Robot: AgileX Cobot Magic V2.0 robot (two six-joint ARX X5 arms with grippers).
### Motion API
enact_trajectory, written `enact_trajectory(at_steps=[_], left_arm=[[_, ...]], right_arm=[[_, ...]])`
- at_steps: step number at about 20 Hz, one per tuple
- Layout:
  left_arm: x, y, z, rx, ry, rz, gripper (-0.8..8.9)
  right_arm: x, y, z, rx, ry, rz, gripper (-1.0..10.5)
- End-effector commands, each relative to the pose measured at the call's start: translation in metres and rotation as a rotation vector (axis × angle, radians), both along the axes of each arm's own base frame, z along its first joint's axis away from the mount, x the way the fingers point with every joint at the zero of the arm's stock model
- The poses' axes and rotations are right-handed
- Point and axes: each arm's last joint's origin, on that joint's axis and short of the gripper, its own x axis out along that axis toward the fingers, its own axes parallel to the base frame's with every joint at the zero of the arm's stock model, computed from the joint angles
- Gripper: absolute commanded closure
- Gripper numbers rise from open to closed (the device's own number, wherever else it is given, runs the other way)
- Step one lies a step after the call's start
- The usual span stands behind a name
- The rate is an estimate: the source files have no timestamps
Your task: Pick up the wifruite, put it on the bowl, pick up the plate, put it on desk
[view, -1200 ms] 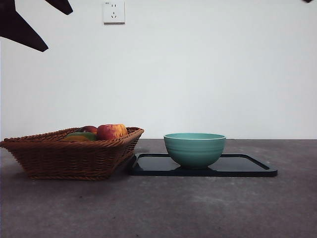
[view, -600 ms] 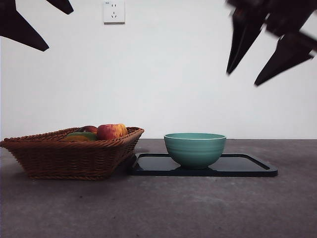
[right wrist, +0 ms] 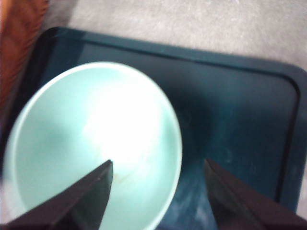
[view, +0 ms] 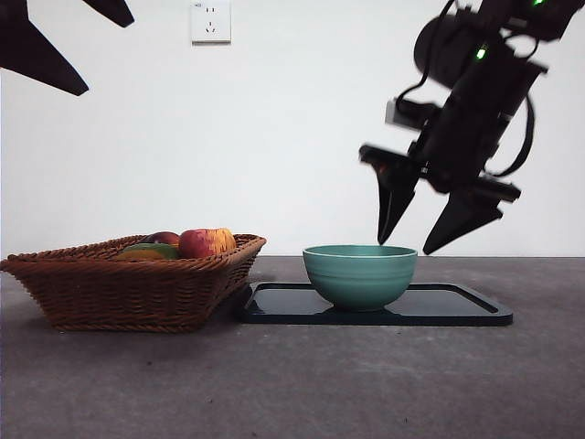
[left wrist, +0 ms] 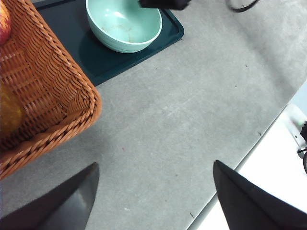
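The wifruite (view: 165, 239), small and brown, lies in the wicker basket (view: 137, 293) behind a green fruit (view: 151, 250). The teal bowl (view: 359, 274) stands empty on the black tray (view: 457, 309). It also shows in the right wrist view (right wrist: 96, 124) and the left wrist view (left wrist: 124, 24). My right gripper (view: 409, 241) hangs open and empty just above the bowl's right rim. In its own view the right gripper (right wrist: 157, 163) straddles that rim. My left gripper (left wrist: 153, 191) is open and empty, high over the grey desk (left wrist: 182, 120) beside the basket (left wrist: 43, 96).
A red-yellow apple (view: 207, 242) lies in the basket next to the green fruit. The tray (right wrist: 240, 110) lies right of the basket, almost touching it. The desk's edge (left wrist: 240, 158) runs close to my left gripper. A wall socket (view: 210, 22) is on the back wall.
My right arm has come into view from the top right and dropped toward the bowl, jaws open. The left arm, the fruit, the bowl and the tray have not moved.
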Motion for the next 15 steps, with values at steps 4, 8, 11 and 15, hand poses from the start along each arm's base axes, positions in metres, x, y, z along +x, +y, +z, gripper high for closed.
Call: enact_trajectory(at_steps=[4,8,11,15], left_arm=[[0.0012,-0.0016,0.0051,-0.005,-0.022,-0.016,4.38],[0.0012,-0.0016,0.0051,-0.005,-0.021,-0.016,4.38],[0.0011,-0.0015,0.0050,-0.004,-0.020,-0.016,4.38],[0.0001,-0.0011,0.0039,0.003,-0.005,-0.016,4.38]], right_arm=[[0.0162,0.0062,-0.0191,-0.032,-0.025,-0.021,7.7],[0.0190,0.0068,-0.0167,-0.025,-0.064,-0.028,9.2],[0.0197,0.0071,-0.0159,-0.021,-0.074,-0.028,9.3],[0.0204,0.0075,-0.0105,-0.011,-0.100,-0.029,9.3]])
